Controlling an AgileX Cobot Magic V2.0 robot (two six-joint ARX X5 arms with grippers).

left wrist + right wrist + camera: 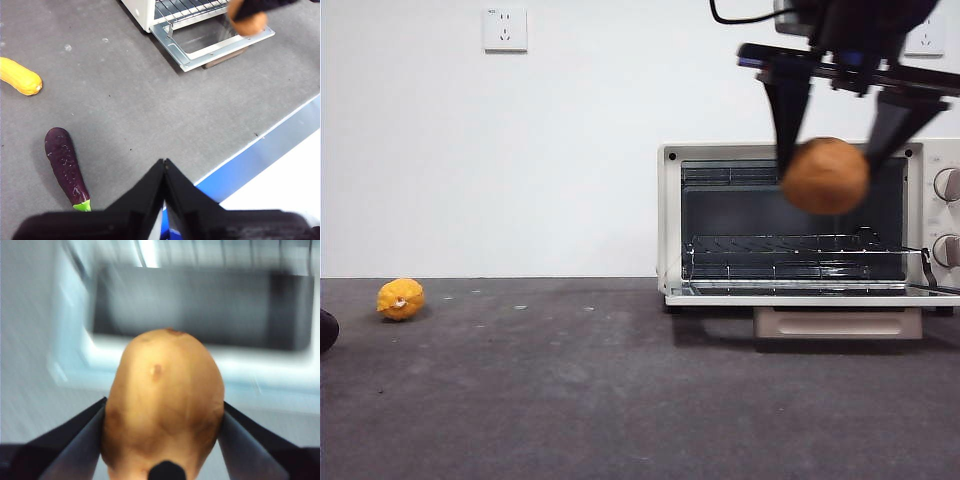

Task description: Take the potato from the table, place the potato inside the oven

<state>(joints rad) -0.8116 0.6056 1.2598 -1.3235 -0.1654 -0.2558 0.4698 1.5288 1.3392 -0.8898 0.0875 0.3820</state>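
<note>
Right claw (pixel 828 150) clenched across potato (pixel 825 176) midsection, held aloft at right of frame, before open oven (pixel 670 220) mouth. Potato judged firm, moderately heavy, smooth skin, slip-prone; grip across widest girth sound. Left claw (pixel 164 172) closed empty, idle above counter (pixel 570 400).

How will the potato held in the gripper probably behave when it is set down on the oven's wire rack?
The potato looks rounded and smooth, so it may roll on the oven rack. It seems firm: the right gripper pinches it without visible denting. Held only at its sides, it could slip.
</note>
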